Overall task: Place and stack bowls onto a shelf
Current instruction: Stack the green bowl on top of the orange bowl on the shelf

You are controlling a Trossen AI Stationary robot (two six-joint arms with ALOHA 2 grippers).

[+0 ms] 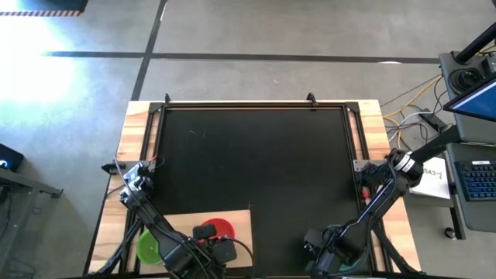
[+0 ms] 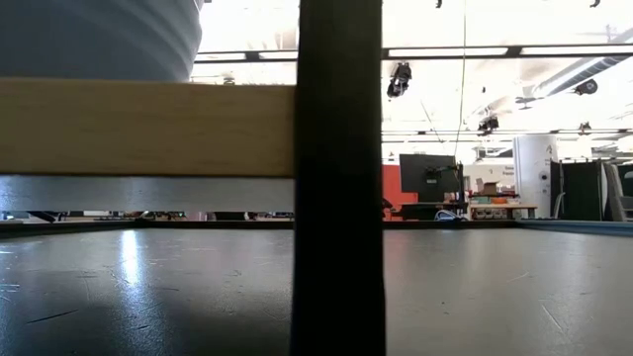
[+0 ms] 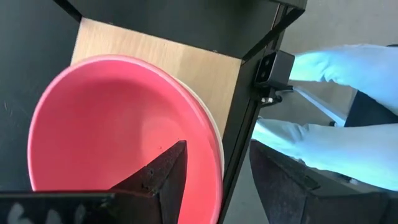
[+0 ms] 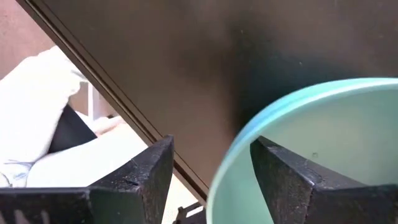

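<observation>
A large black mat (image 1: 256,163) covers most of the counter (image 1: 133,128), whose light wood shows along its left and right edges. On the floor to the right lie cables (image 1: 415,105), near a laptop (image 1: 474,167) with a blue-lit keyboard.

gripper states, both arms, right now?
Left gripper: open, fingers straddling the red bowl rim on the shelf.
Right gripper: open, fingers straddling the teal bowl rim.

Both arms are dark, jointed links with light-grey collars at their shoulder joints, black cables trailing along them, and each pincer, left pincer (image 3: 214,186) and right pincer (image 4: 211,177), has two matte black, wedge-shaped fingers.
</observation>
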